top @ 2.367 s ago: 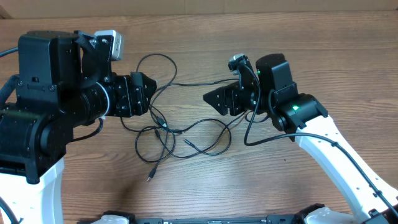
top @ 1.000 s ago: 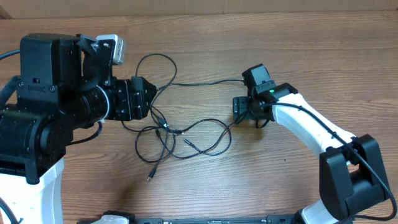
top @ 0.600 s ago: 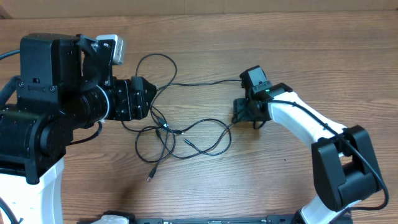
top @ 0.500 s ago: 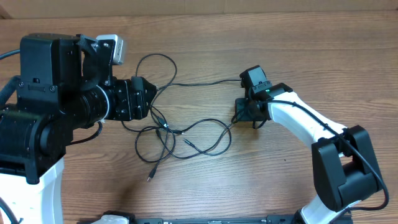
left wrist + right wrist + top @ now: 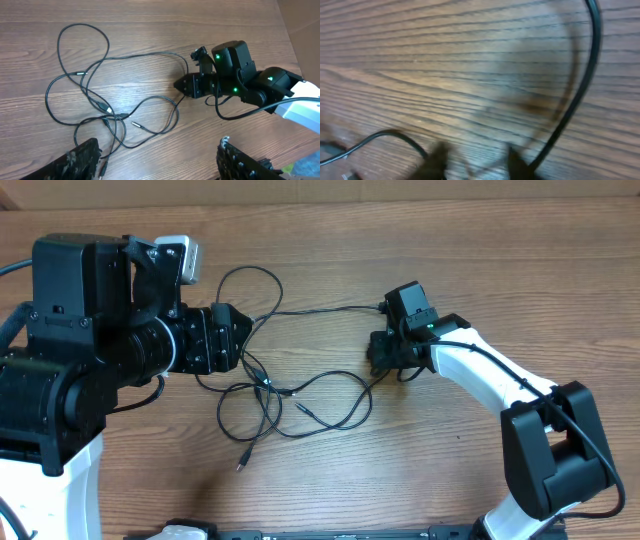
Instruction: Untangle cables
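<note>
Wood table: cables tangled centre-left, none separated yet; left gripper fingers apart, right gripper partly open, whether opening or closing unreadable.

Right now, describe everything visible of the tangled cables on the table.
The cables are thin, black, flexible cords lying slack on the wooden table, looped over one another, with crossings bunched at the middle. One big loop arcs toward the far edge; small plug ends lie loose at the near side. Two strands run to the right tool; whether it grips them I cannot tell. The left tool hangs at the tangle's left side.
</note>
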Available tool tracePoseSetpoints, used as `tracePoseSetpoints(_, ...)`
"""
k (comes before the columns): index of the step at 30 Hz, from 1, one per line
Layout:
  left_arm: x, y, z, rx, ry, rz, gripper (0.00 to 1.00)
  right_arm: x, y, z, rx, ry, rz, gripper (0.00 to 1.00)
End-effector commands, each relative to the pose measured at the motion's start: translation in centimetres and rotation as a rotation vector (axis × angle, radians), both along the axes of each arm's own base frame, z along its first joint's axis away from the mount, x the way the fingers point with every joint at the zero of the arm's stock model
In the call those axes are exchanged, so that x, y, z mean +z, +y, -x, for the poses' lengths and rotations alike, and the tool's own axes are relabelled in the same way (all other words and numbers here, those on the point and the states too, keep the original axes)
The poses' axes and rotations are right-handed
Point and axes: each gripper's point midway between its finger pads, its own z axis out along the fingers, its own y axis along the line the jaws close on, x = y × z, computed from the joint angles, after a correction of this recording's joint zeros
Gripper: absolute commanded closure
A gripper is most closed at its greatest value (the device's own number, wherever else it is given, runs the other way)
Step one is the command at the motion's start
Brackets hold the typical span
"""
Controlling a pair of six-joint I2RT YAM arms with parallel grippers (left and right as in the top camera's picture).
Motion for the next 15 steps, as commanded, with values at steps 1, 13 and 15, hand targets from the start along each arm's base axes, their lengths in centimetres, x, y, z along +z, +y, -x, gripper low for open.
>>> tracePoseSetpoints(1, 0.5, 0.0, 0.1, -0.019, -0.028, -0.015, 0.25, 0.1, -0.3, -0.2, -0.059, 0.012, -0.001, 0.34)
tracePoseSetpoints(13, 0.5, -0.1, 0.1, -0.019, -0.027, -0.014, 0.25, -0.6, -2.6, -0.7, -0.218, 0.004, 0.087, 0.25)
tracePoseSetpoints(15, 0.5, 0.0, 0.1, -0.019, -0.026, -0.014, 0.25, -0.8, -2.6, -0.5, -0.218, 0.005, 0.087, 0.25)
